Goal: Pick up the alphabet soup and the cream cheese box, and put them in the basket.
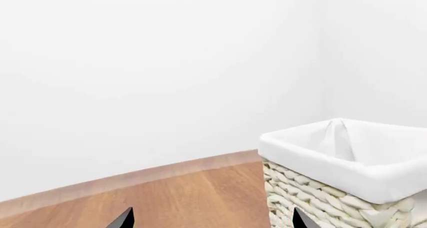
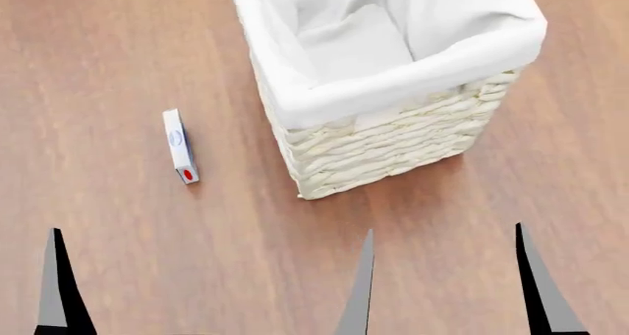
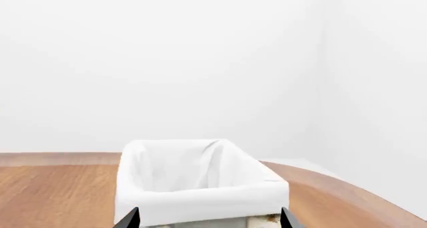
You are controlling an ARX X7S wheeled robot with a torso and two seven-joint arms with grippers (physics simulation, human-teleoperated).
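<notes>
The basket [image 2: 393, 140], cream-white wicker with a white cloth liner, stands at the upper middle of the head view, and what shows of its inside is bare. The cream cheese box [image 2: 179, 146], thin and white with a blue oval and a red dot, stands on its edge to the basket's left. The alphabet soup is out of view. My left gripper [image 1: 212, 222] is open and empty, with the basket [image 1: 347, 158] ahead on one side. My right gripper [image 3: 209, 222] is open and empty, facing the basket [image 3: 200, 188] straight on. Fingertips [image 2: 57, 291] rise from the near edge of the head view.
Everything rests on a brown wooden surface [image 2: 246, 261]. Its pale far edge [image 1: 167, 170] meets white walls. A curved edge [image 3: 347, 188] of the surface runs past the basket on one side.
</notes>
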